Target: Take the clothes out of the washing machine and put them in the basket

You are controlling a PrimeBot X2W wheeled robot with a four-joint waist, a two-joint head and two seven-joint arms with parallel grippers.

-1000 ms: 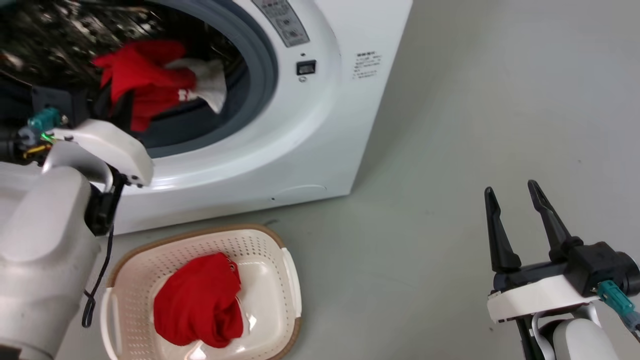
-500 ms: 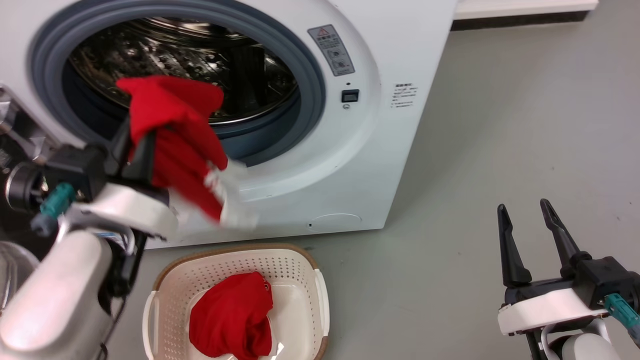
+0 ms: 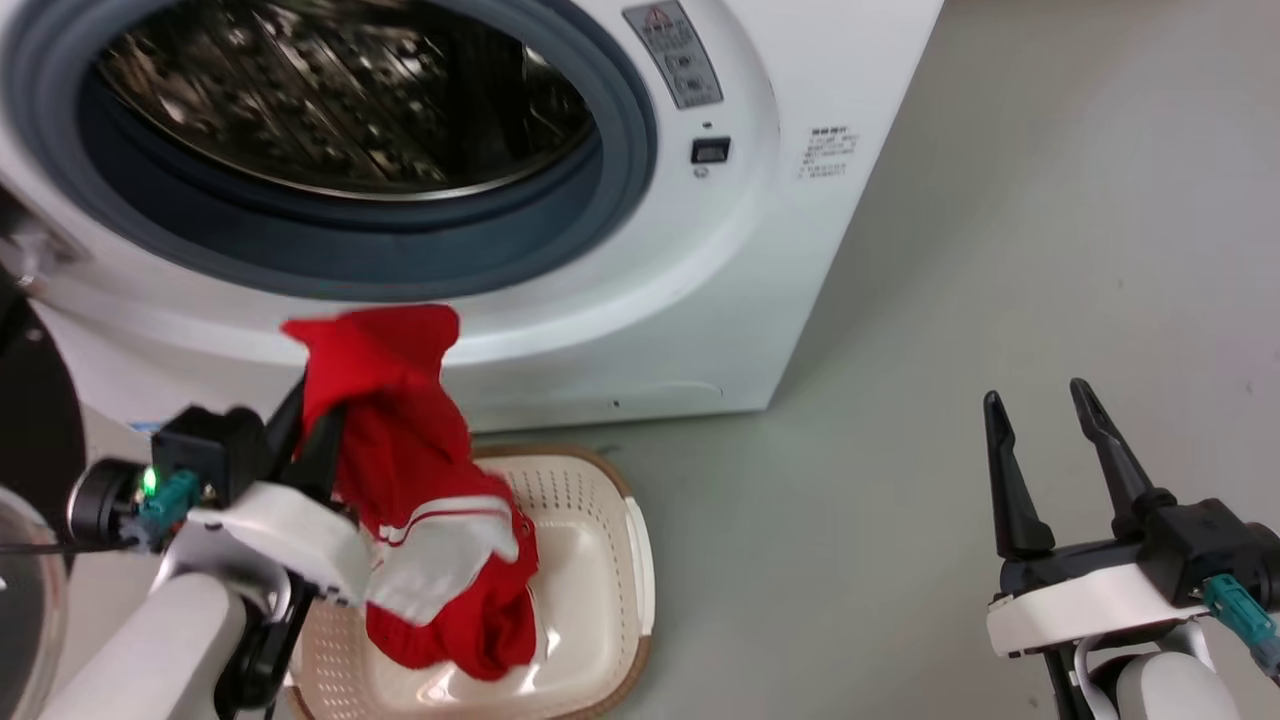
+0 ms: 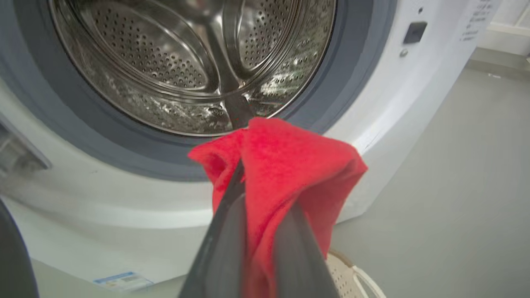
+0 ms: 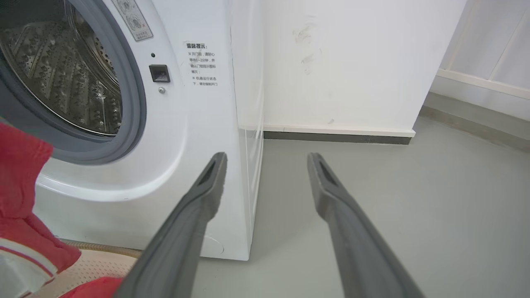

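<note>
Left pincer (image 3: 308, 425) pinching shut on bright red soft garment with white striped band (image 3: 420, 470), dangling over cream perforated plastic basket (image 3: 600, 480) just below pincer. Best: lowering until fabric is pooling inside, then releasing. Right pincer (image 3: 1035, 400) gaping, empty.

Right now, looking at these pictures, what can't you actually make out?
Head view: most of the floor of the basket, covered by the hanging red garment and the left gripper. Whether a second garment lies there is unclear.
Left wrist view: the bottom front of the drum, behind the red garment.
Head view: the printed label on the washing machine, too small to read.
</note>
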